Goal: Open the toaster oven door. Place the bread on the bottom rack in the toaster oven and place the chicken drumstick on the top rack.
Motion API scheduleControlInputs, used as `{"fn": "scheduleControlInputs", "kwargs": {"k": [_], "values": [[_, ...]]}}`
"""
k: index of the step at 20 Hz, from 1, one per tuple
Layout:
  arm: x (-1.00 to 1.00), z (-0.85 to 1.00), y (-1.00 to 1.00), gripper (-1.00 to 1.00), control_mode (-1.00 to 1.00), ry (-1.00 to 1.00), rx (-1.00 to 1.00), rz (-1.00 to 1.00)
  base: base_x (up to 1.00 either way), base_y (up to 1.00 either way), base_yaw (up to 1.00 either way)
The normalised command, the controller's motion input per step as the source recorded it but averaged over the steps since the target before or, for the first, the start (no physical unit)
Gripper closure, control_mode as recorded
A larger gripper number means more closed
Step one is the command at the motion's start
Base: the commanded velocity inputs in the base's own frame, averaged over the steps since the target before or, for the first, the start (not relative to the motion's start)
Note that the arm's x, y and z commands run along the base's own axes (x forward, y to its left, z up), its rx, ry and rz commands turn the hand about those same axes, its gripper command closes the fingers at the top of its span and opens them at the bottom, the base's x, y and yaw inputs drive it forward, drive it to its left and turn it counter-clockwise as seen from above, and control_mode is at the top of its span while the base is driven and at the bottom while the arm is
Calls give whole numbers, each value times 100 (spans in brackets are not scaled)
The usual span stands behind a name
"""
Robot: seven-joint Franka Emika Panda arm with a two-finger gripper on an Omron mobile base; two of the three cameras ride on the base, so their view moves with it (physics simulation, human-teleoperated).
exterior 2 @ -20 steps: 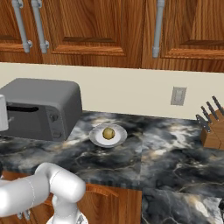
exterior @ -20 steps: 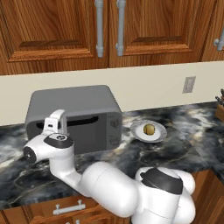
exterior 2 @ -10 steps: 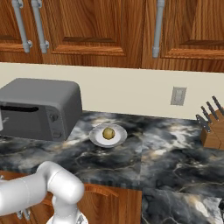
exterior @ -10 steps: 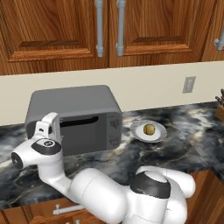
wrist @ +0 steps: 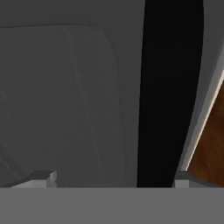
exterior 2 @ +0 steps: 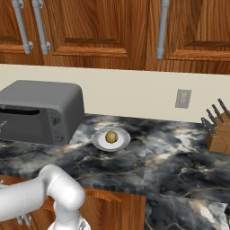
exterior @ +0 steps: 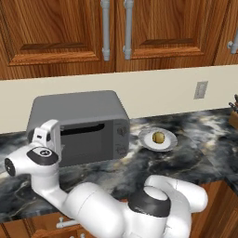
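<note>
The toaster oven (exterior: 79,126) sits on the dark marble tabletop (exterior 2: 148,148) against the wall, door (exterior: 81,142) shut. Your pincer (exterior: 46,135) hovers at its front left — jaws wide, holding nothing. The bread (exterior 2: 111,136) rests on a white plate (exterior 2: 99,141) just right of the oven.

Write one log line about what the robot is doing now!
gripper: open, at toaster oven door | door: shut | bread: on plate
</note>
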Motion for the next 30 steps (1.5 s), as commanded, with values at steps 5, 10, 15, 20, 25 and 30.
{"fn": "scheduleControlInputs", "kwargs": {"k": [5,10,15,20,25,30], "values": [[3,-3,-22,-100,-100,21,5,0,0,0,0],[11,-3,-23,-100,-100,14,7,1,0,0,0],[6,-25,-28,-100,-100,14,3,2,0,0,0],[16,-35,-32,-100,-100,14,5,8,0,0,0],[24,-42,-30,100,-100,8,1,13,0,0,0],[26,-48,-33,100,-100,7,0,14,0,0,0]]}}
